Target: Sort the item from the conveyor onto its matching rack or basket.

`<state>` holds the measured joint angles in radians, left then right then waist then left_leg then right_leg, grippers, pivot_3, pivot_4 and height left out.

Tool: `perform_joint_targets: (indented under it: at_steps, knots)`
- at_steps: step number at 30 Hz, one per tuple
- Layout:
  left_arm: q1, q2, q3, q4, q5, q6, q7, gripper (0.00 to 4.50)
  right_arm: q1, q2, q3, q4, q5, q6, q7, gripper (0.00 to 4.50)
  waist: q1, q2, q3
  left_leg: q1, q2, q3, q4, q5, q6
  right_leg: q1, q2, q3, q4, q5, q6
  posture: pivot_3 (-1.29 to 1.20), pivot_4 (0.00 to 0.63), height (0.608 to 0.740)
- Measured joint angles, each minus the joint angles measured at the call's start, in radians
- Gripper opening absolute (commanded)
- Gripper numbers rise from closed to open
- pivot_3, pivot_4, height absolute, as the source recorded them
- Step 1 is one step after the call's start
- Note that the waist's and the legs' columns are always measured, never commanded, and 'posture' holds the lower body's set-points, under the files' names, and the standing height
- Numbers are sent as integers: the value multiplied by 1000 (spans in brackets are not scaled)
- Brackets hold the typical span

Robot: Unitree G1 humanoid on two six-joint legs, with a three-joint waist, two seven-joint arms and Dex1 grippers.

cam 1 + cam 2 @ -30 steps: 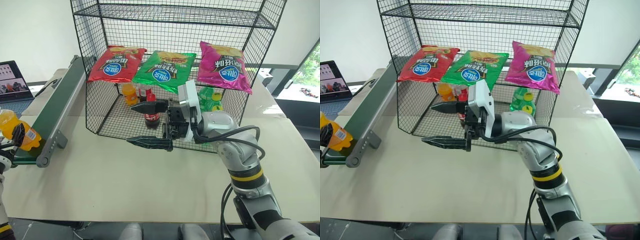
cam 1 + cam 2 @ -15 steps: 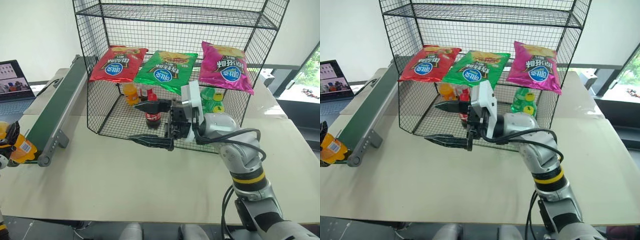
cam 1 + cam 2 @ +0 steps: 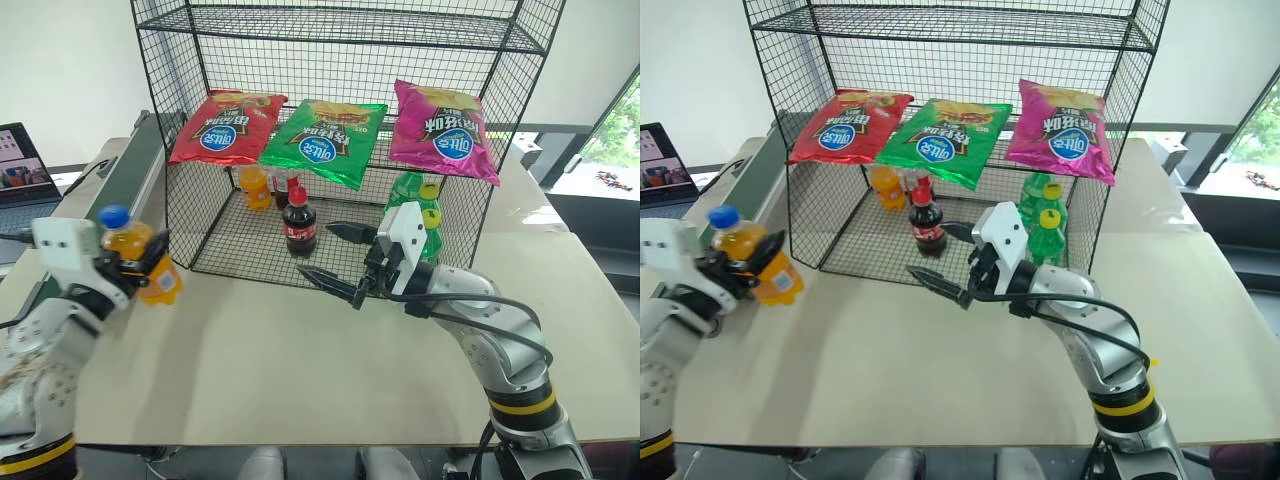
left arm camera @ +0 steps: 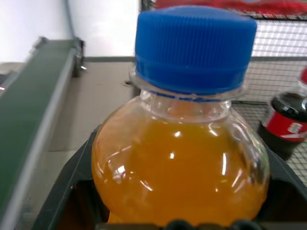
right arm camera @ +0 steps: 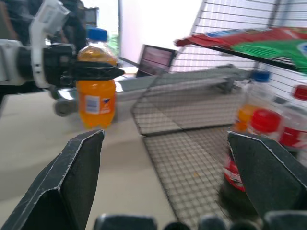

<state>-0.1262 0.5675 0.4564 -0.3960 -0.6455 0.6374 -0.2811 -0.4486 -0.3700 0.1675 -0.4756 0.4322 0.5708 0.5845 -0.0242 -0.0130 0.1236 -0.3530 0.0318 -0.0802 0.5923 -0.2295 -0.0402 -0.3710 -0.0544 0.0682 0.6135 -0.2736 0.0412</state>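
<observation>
Orange soda bottle [image 3: 140, 262]: small clear plastic bottle, blue cap, orange label, upright. Held above the near left part of the desk [image 3: 300, 370], clear of the conveyor [image 3: 120, 185] and just left of the wire rack [image 3: 340, 130].

Left end effector [image 3: 135, 268]: black fingers clamped around the bottle's upper body below the neck; in the left wrist view the blue cap stands above the fingers.

Right end effector [image 3: 340, 260]: jaws spread wide, nothing between them. It points left, well above the desk just in front of the rack's open front. One finger [image 3: 345, 232] reaches toward the lowest tier, the other sits nearer over the bare desk.

Conveyor: long dark green belt in a grey frame, running along the far left edge of the desk, beside the rack's left wall.

Wire rack: tall black mesh unit, several tiers, at the far middle of the desk.
- Middle tier: red chip bag [image 3: 218, 128] left, green chip bag [image 3: 325, 140] centre, magenta chip bag [image 3: 440, 132] right, all lying sloped toward the front.
- Lowest tier: cola bottle [image 3: 297, 225] with red cap near the front centre; an orange bottle [image 3: 256, 187] further back on the left; green bottles [image 3: 415, 205] with yellow caps on the right, behind the right end effector's wrist.

Laptop [image 3: 20, 170]: open, at the far left edge, beyond the conveyor.
</observation>
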Motion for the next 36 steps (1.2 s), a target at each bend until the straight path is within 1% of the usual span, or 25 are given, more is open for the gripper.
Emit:
perform_joint_targets:
  at_steps: [1, 2, 3, 5, 7, 8, 11, 15, 20, 22, 26, 28, 29, 30, 31, 36]
  knots:
    - [-37, -25, -44, 26, 23, -13, 5, 2712, 4, 0, 6, -1, -20, 0, -13, 4500, 4, 0, 0, 0, 0, 0, 0, 0, 0, 1, 0, 0, 0, 0, 0, 0, 150, 738]
    - [-106, -65, -117, 88, 72, -52, 8, 2712, 12, 5, 25, -1, -41, 0, -31, 4500, 13, -1, 0, -1, -1, 0, 1, 0, 0, 1, 0, -1, 0, 0, 0, 0, 150, 738]
    - [-158, -91, -163, 156, 112, -95, 4, 2712, 26, 12, 34, -5, -57, 0, -43, 4500, 15, -2, 0, -1, -1, 0, 2, 0, 0, 1, 0, 0, -1, 0, 0, 0, 150, 738]
    - [-238, -121, -216, 280, 175, -170, -5, 2712, 41, 17, 45, -9, -74, 0, -62, 4500, 11, -2, 0, -1, -2, 0, 2, 0, 0, 1, -1, 0, -1, 1, 1, 0, 150, 738]
    - [-337, -157, -254, 456, 241, -271, -17, 2712, 48, 17, 46, -10, -96, 0, -78, 4500, 11, -2, 0, -1, -2, 0, 2, 0, 0, 1, 0, 0, -2, 1, 1, 0, 150, 738]
    - [-356, -165, -258, 492, 257, -295, -16, 2712, 48, 18, 46, -11, -98, 0, -80, 4500, 8, -2, 0, -1, -2, 0, 2, 0, 0, 1, 0, 0, -2, 1, 1, 0, 150, 738]
    - [-459, -210, -281, 702, 324, -432, -28, 2712, 63, 16, 40, -13, -107, -1, -88, 4500, 7, -2, 0, -1, -2, 0, 1, 0, 0, 1, 0, 0, -2, 0, 1, 0, 150, 738]
    - [-567, -254, -286, 915, 366, -574, -51, 2712, 71, 12, 33, -16, -113, -1, -86, 4500, 7, -2, 1, -2, -2, 0, 1, 0, 0, 1, -1, 0, -2, 1, 1, 0, 150, 738]
    - [-707, -264, -281, 1210, 438, -784, -20, 2712, 84, 5, 15, -30, -128, 0, -109, 4500, 9, -3, 1, -2, -2, 0, 1, 0, 0, 1, 0, 0, -2, 0, 1, 0, 150, 738]
    - [-733, -265, -279, 1285, 451, -841, -13, 2712, 85, 5, 14, -35, -135, 3, -116, 4500, 9, -3, 1, -2, -2, 0, 1, 0, 0, 1, 0, 0, -2, 0, 2, 0, 150, 738]
    - [-750, -266, -275, 1388, 465, -897, -4, 2712, 86, 6, 15, -41, -137, 6, -129, 4500, 8, -3, 1, -2, -2, 0, 1, 0, 0, 1, 0, 0, -1, 0, 2, 0, 150, 738]
    - [-757, -274, -261, 1419, 462, -913, -6, 3786, 86, 7, 14, -41, -137, 11, -134, 4500, 8, -3, 1, -2, -2, 0, 1, 0, 0, 1, 0, 0, -1, 0, 2, 0, 150, 738]
    - [-765, -277, -258, 1432, 461, -916, -7, 3977, 85, 10, 15, -42, -137, 13, -135, 4500, 9, -3, 1, -2, -2, 0, 2, 0, 0, 1, 0, 0, -1, 0, 2, 0, 150, 738]
    - [-767, -279, -240, 1437, 447, -918, -7, 4317, 84, 17, 15, -42, -136, 19, -137, 4500, 9, -3, 1, -2, -2, 0, 2, 0, 0, 1, 0, 0, 0, 0, 2, 0, 150, 738]
    - [-768, -279, -232, 1438, 444, -919, -8, 4455, 81, 17, 15, -42, -136, 22, -138, 4500, 9, -3, 1, -2, -2, 0, 2, 0, 0, 1, 0, 0, 0, 0, 2, 0, 150, 738]
    - [-768, -279, -215, 1438, 442, -920, -27, 4455, 68, 19, 14, -42, -136, 26, -138, 4500, 9, -3, 1, -1, -2, 0, 2, 0, 0, 1, 0, 0, 0, 0, 2, 0, 150, 738]
